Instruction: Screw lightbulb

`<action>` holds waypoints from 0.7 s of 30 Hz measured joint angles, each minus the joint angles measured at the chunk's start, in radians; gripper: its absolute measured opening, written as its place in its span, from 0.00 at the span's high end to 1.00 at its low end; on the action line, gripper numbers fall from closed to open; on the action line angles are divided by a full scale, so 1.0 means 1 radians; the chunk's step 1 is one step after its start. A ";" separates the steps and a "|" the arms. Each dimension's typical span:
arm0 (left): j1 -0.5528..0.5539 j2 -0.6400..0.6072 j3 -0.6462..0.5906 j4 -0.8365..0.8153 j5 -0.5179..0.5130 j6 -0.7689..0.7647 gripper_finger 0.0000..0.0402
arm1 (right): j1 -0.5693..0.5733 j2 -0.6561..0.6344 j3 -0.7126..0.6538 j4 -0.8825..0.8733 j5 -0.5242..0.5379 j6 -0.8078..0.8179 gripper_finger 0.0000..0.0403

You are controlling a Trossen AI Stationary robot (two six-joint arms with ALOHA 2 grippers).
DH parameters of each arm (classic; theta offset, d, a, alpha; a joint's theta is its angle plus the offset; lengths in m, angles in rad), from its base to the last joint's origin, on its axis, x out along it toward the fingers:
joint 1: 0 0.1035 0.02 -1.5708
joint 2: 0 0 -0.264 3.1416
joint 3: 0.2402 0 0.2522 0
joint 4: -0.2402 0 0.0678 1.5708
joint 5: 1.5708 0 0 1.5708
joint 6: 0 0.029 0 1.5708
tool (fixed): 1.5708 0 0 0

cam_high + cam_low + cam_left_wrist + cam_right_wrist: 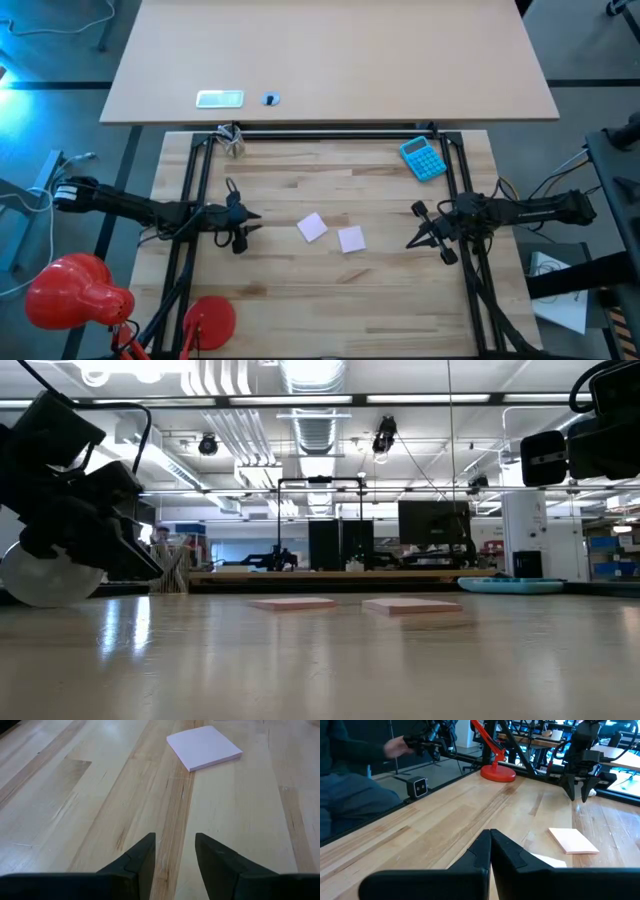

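Lightbulb: small white pear-shaped lightbulb point(235, 143) on the left part of the light wooden slatted table point(330, 290), close by the left gripper; well apart from the right gripper; in the low view, a pale rounded shape partly hidden behind the left gripper.
Left gripper: left gripper point(175, 840) above the left part of the table, low over bare wood; fingers apart with a narrow gap, nothing between them.
Right gripper: right gripper point(490, 834) above the right part of the table, pointed across it toward the left arm; fingertips pressed together, nothing held.
Sticky notes: two pink square sticky-note pads point(312, 227) point(351, 239) flat at mid-table, near each other, not touching, between the two grippers.
Calculator: blue calculator point(424, 158) flat near the far right corner.
Lamp: red desk lamp point(70, 292) off the near left edge; round red lamp base point(210, 322) on the table's near left corner.
Person: blurred hand point(395, 747) beyond the near edge, away from the grippers.
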 joint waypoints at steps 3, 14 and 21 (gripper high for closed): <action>0.000 0.000 0.000 0.000 0.000 0.000 0.68 | 0.000 0.000 0.000 0.000 0.000 -0.017 0.99; 0.000 0.000 0.000 0.128 -0.087 0.517 0.68 | 0.002 0.000 -0.001 0.266 -0.003 -0.182 0.99; 0.001 0.013 0.000 0.363 -0.039 0.281 0.68 | 0.002 0.000 -0.001 0.399 -0.002 0.163 0.99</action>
